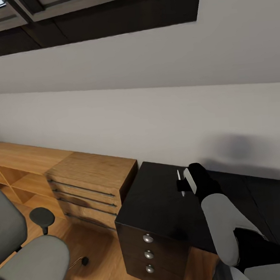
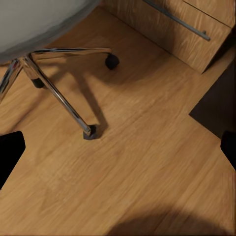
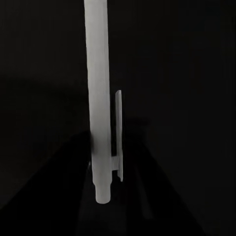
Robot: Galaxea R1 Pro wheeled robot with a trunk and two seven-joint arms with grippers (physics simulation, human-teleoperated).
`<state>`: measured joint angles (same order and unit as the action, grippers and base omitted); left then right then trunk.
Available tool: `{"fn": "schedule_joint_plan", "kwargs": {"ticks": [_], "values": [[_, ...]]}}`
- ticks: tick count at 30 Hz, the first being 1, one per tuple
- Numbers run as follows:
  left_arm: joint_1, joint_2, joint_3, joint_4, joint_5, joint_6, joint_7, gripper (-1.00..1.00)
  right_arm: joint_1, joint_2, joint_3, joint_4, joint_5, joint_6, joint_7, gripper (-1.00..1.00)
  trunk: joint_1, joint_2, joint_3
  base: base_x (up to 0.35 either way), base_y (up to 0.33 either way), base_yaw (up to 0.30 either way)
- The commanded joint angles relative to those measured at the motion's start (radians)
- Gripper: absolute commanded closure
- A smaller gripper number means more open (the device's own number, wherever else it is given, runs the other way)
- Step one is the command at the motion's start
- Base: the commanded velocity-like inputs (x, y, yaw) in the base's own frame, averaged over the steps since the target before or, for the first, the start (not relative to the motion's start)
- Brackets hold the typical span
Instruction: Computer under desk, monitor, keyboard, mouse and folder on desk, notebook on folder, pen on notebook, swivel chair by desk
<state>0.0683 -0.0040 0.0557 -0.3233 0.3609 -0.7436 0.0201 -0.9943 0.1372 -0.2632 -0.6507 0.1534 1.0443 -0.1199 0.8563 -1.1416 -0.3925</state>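
Observation:
A thin white pen (image 1: 179, 180) stands nearly upright in my right gripper (image 1: 183, 186), which is shut on it above the black desk (image 1: 157, 205). In the right wrist view the pen (image 3: 98, 98) with its clip runs lengthwise against the dark desk top. The grey swivel chair (image 1: 33, 260) stands on the floor at the lower left, apart from the desk. My left gripper (image 2: 118, 150) hangs open over the wooden floor beside the chair's chrome base (image 2: 54, 83), with nothing between its fingers (image 2: 9, 153). Monitor, keyboard, mouse, folder and notebook are out of view.
The desk has a drawer unit with three round knobs (image 1: 147, 238) at its left end. A wooden chest of drawers (image 1: 91, 183) stands against it, with a low wooden shelf (image 1: 16, 161) further left. A white wall runs behind.

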Motion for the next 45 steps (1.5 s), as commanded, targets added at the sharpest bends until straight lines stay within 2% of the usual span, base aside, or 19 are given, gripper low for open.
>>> {"fn": "schedule_joint_plan", "kwargs": {"ticks": [1,13,45], "values": [[0.001,-0.001,0.003,-0.002,-0.005,0.000,0.002,-1.00,0.000,0.002,-0.006,-0.002,0.007,0.003,0.003,1.00,-0.004,0.007,0.002,0.000,0.000,-0.249],[0.001,-0.003,0.000,-0.002,-0.008,0.001,0.000,-1.00,0.002,-0.005,-0.005,-0.030,0.009,0.003,0.002,1.00,-0.050,0.091,0.040,0.000,0.000,-0.258],[0.001,-0.003,-0.002,0.017,-0.007,0.001,0.000,-1.00,0.005,0.002,-0.005,-0.029,0.005,-0.003,0.008,1.00,-0.173,0.315,0.140,0.000,0.000,-0.260]]}}
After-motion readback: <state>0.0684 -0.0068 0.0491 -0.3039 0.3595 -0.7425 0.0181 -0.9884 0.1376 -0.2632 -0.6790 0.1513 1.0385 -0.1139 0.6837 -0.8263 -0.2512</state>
